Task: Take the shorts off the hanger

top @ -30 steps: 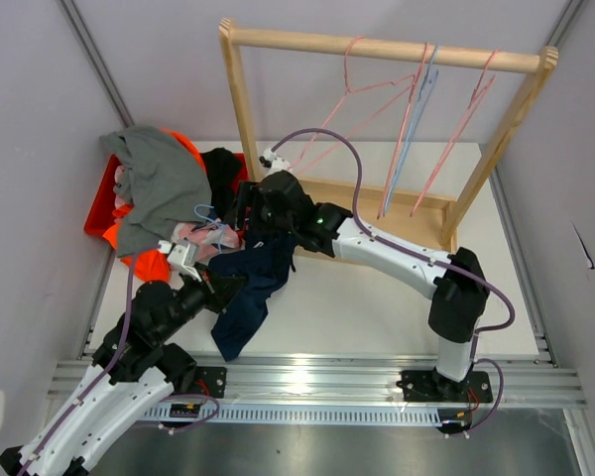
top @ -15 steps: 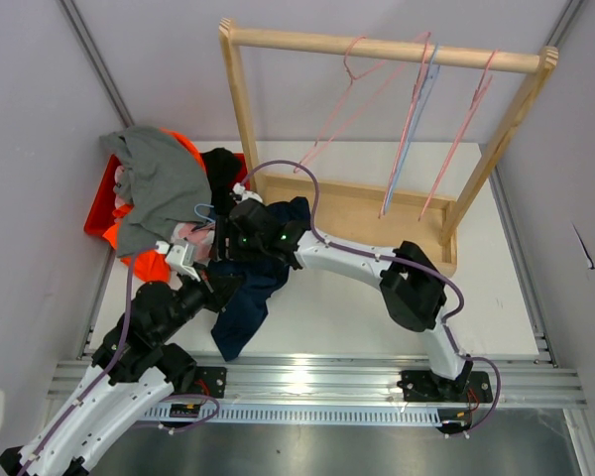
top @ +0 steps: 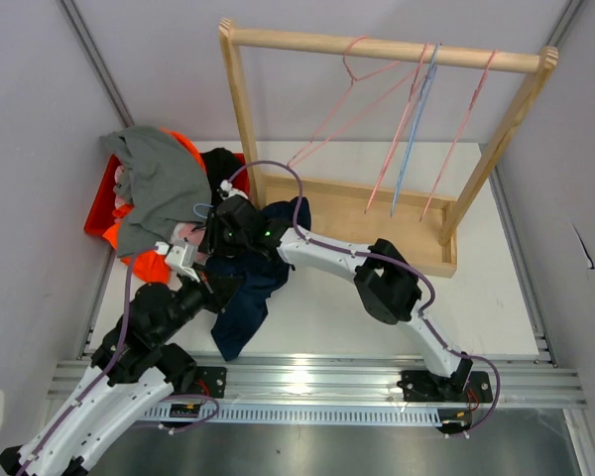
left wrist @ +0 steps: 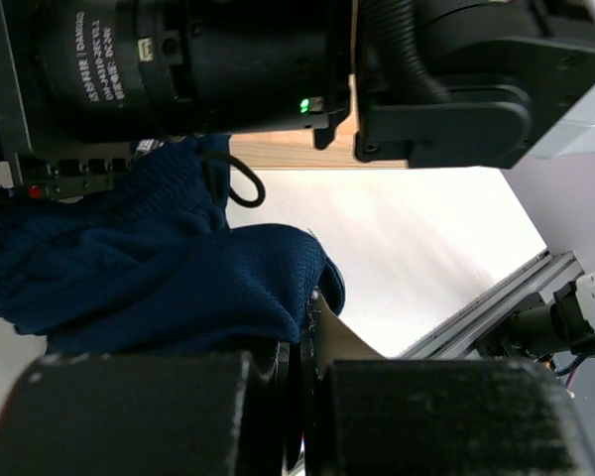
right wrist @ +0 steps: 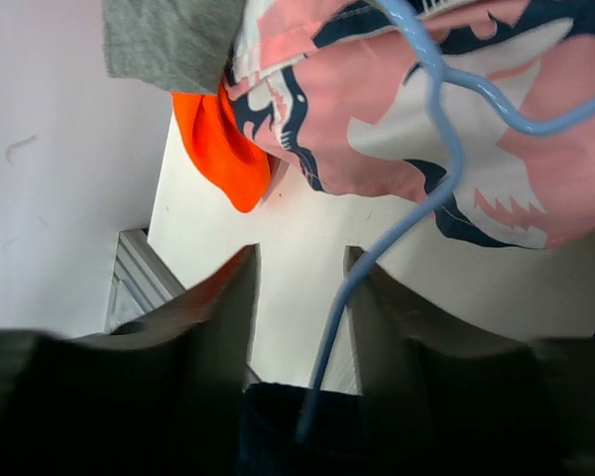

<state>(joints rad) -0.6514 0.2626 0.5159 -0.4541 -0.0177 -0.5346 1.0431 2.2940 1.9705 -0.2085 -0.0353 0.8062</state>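
navy shorts (top: 244, 297) crumpled, trailing toward 7 o'clock | grey shorts (top: 159, 183) atop heap at 10 o'clock | orange shorts (top: 149, 266), pink shorts (right wrist: 377, 129) (blue hanger (right wrist: 452, 149) wire crossing them) beneath | black shorts (top: 221, 169) at its 3 o'clock

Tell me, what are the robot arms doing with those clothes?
The left end effector pinches the navy shorts. The right end effector is open around the blue hanger wire, which runs into that navy cloth. The grey shorts, orange shorts and pink shorts lie piled at the left.
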